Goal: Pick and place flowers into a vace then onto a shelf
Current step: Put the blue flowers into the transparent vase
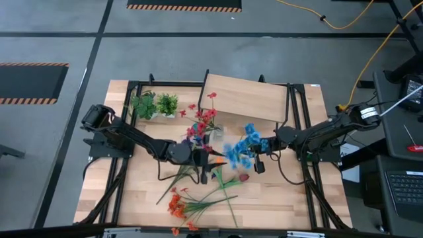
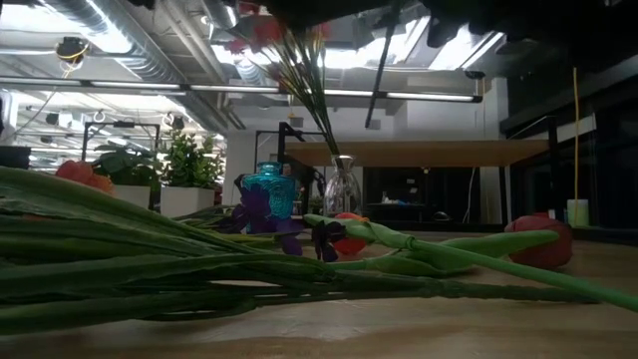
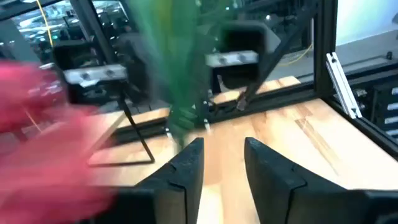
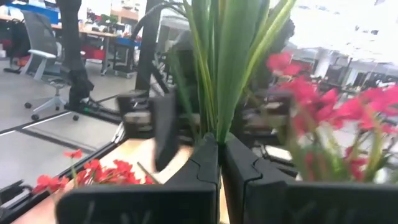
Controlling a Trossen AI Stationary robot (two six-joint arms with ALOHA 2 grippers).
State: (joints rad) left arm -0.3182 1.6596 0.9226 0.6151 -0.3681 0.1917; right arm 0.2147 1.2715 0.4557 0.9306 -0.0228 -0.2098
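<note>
A clear glass vase (image 2: 340, 189) stands mid-table and holds a spray of red flowers (image 1: 201, 122) by its stems. My right gripper (image 4: 221, 143) is shut on a bunch of green stems; the blue blooms (image 1: 241, 147) show right by its tips (image 1: 259, 145). My left gripper (image 3: 224, 155) is open near the vase (image 1: 215, 135), with blurred green stems (image 3: 177, 93) just ahead of its fingers. Loose flowers lie on the near table: an orange spray (image 1: 180, 205) and a tulip (image 1: 243, 177). The shelf (image 1: 246, 96) stands at the far edge. My right gripper pinches a bunch of green stems and blades (image 4: 216, 127) between its two fingers. It comes roughly level from the table's right, lying across the stems. The stems rise upright above the fingers, lifted clear of the table.
Two leafy green plants (image 1: 155, 104) stand at the far left of the table. Long green stems (image 2: 199, 269) lie across the near table, close to the low camera. Black frame rails (image 1: 297, 119) run along the table's sides.
</note>
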